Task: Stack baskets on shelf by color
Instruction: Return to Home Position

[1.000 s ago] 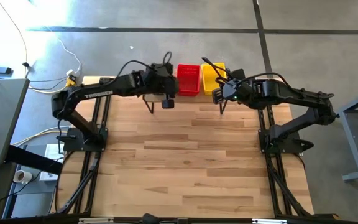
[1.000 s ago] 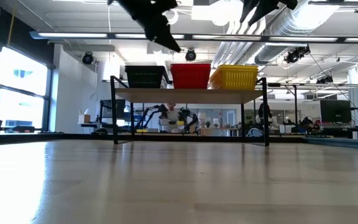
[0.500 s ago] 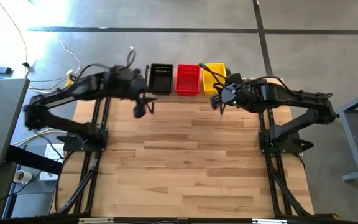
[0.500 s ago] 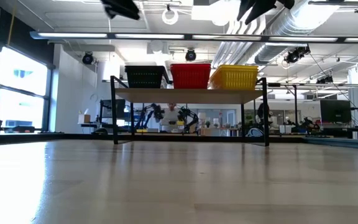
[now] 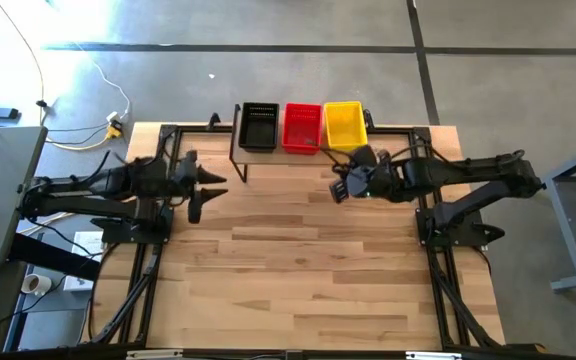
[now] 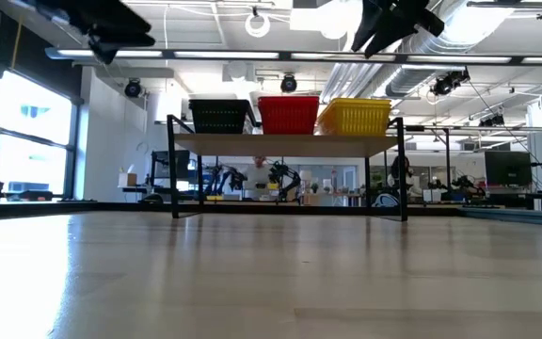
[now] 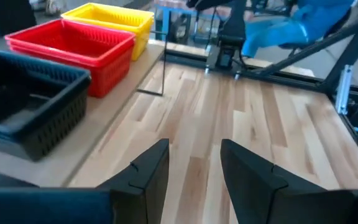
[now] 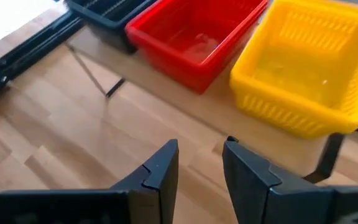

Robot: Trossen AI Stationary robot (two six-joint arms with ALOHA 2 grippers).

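Three basket stacks stand side by side on the shelf (image 5: 288,150) at the table's far edge: black (image 5: 259,125), red (image 5: 302,127), yellow (image 5: 344,124). The low view shows them on the shelf's wooden top (image 6: 290,143), bottoms down. My left gripper (image 5: 213,182) hovers open above the table, left of the shelf's left end; its wrist view shows the black basket (image 7: 30,106) closest, and nothing between its fingers (image 7: 194,174). My right gripper (image 5: 336,188) is open too, hovering just on the near side of the shelf, facing the yellow basket (image 8: 309,74).
The wooden-plank tabletop (image 5: 308,260) stretches bare from the shelf toward the near edge. Black frame rails (image 5: 158,270) run along both sides by the arm bases. The shelf's thin black legs (image 6: 174,179) stand on the far part of the table.
My left arm has drawn back from over the black basket, swinging toward the table's left edge and a little nearer, which uncovers that basket in the high view. My right gripper has backed away from the yellow basket toward the near edge. The baskets have stayed in place.
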